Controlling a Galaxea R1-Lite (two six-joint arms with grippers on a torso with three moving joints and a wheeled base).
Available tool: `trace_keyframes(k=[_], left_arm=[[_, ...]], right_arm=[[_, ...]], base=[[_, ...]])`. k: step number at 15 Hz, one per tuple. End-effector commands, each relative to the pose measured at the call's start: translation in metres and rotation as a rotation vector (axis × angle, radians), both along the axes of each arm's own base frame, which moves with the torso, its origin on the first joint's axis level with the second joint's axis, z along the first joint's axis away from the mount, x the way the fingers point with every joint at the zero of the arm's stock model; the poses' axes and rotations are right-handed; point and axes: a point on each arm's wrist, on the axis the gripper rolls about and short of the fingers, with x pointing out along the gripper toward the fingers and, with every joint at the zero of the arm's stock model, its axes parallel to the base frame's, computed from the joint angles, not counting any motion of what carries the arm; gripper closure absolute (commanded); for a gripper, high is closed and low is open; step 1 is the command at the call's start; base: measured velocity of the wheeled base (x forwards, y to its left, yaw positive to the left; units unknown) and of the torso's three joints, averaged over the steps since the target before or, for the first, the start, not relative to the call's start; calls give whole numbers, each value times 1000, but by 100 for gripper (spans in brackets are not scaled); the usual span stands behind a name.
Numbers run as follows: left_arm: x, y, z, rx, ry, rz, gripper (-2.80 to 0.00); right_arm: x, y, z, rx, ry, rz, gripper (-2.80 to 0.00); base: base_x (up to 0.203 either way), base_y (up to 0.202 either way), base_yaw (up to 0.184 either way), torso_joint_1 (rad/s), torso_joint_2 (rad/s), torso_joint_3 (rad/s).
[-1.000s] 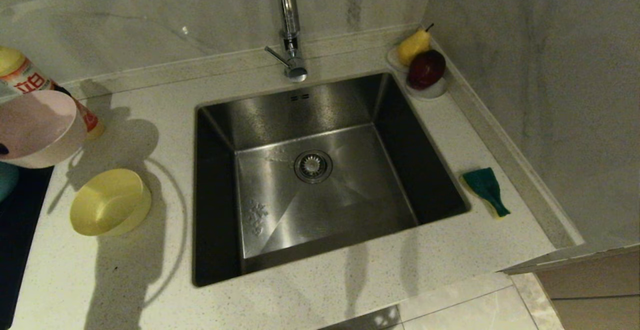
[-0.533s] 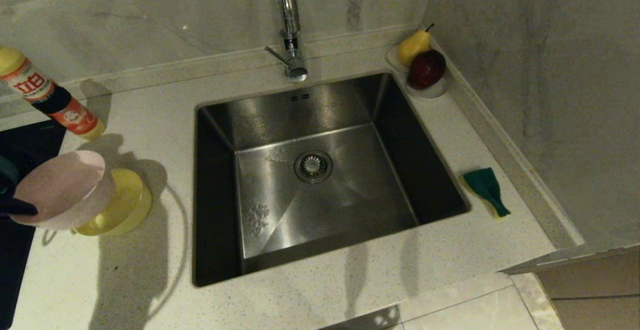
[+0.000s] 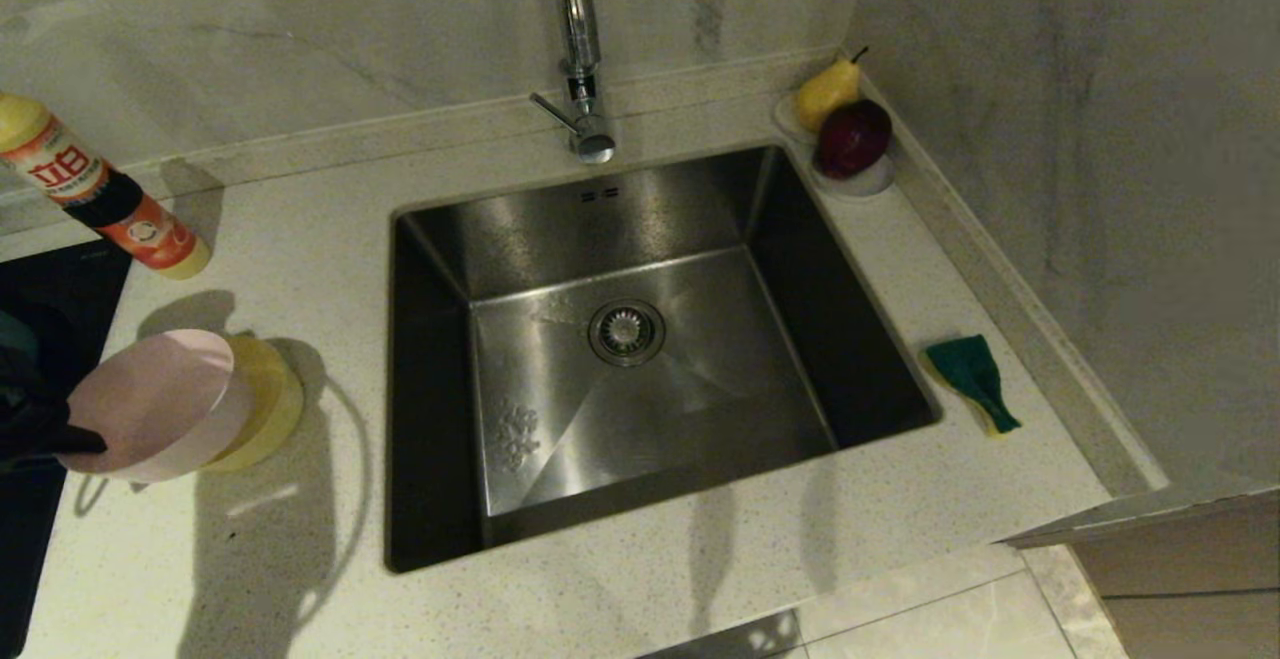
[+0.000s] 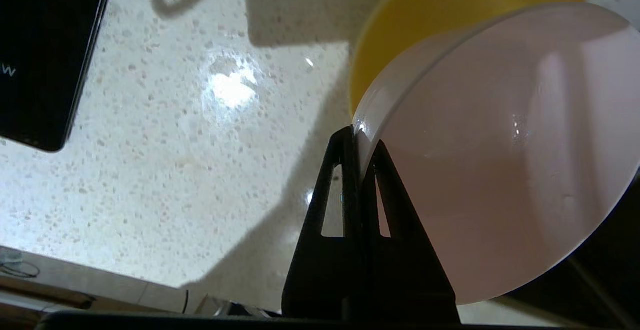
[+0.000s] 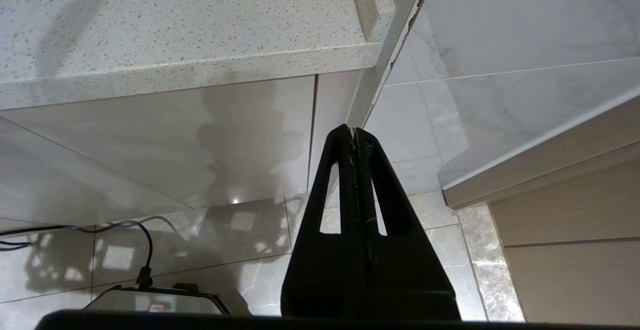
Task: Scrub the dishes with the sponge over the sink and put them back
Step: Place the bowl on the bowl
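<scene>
The left gripper [image 4: 359,137], clamped on the rim of the pink bowl [image 3: 160,404], holds it tilted over the yellow bowl [image 3: 270,399] near the countertop's [image 3: 300,559] left edge. The sponge [image 3: 972,375] lies by the sink's [image 3: 620,339] right rim. The right gripper [image 5: 354,134] hangs pressed together below the counter's front edge.

Sink [image 3: 640,359] centre; sponge [image 3: 972,379] on counter [image 3: 700,579] right; bowls [image 3: 160,404] left; bottle [image 3: 95,199] behind them.
</scene>
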Motion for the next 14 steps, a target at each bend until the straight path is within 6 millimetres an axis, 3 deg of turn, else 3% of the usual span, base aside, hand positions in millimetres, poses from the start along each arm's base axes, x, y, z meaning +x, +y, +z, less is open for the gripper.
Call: trace_keyframes(k=[1, 6, 14], left_arm=[[9, 6, -10, -21, 32, 3, 0], [13, 8, -19, -27, 47, 4, 0], [22, 14, -6, 4, -40, 38, 0]], right_arm=[[0, 0, 0, -1, 1, 2, 0], [0, 0, 0, -1, 2, 2, 0], [0, 0, 0, -1, 1, 2, 0]], base=[[0, 0, 0, 0, 0, 0], [0, 0, 0, 0, 0, 0], [0, 0, 0, 0, 0, 0]])
